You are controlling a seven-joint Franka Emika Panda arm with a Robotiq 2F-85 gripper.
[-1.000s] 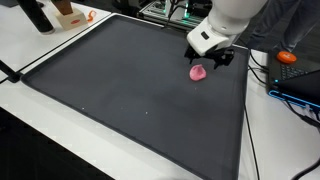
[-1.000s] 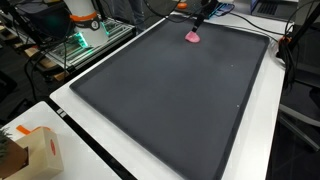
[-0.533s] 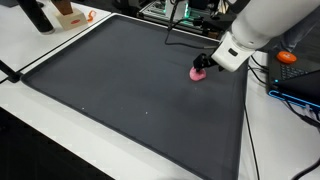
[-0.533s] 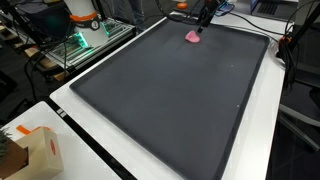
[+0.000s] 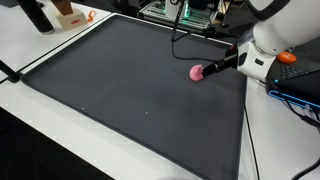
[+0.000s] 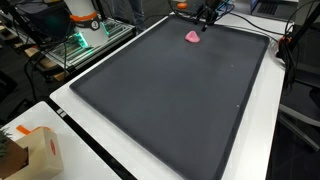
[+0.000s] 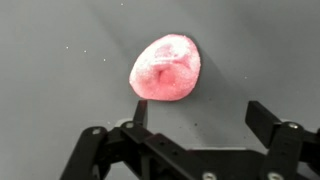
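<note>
A small pink soft lump (image 5: pixel 197 72) lies on the dark grey mat (image 5: pixel 120 90) near its far edge; it also shows in an exterior view (image 6: pixel 192 36) and in the wrist view (image 7: pixel 166 68). My gripper (image 7: pixel 198 118) is open and empty, with its fingers spread just beside the lump and not around it. In an exterior view the gripper (image 5: pixel 222 64) reaches in from the side, tilted low, right next to the lump. In an exterior view the gripper (image 6: pixel 207 14) is small and hard to make out.
An orange object (image 5: pixel 288 57) and cables lie beyond the mat's edge. A cardboard box (image 6: pixel 35 150) sits on the white table. A green-lit rack (image 6: pixel 75 45) and an orange and white object (image 5: pixel 68 15) stand beyond the mat.
My arm has swung away from above the pink lump to its side and tilted low. The lump has stayed in place.
</note>
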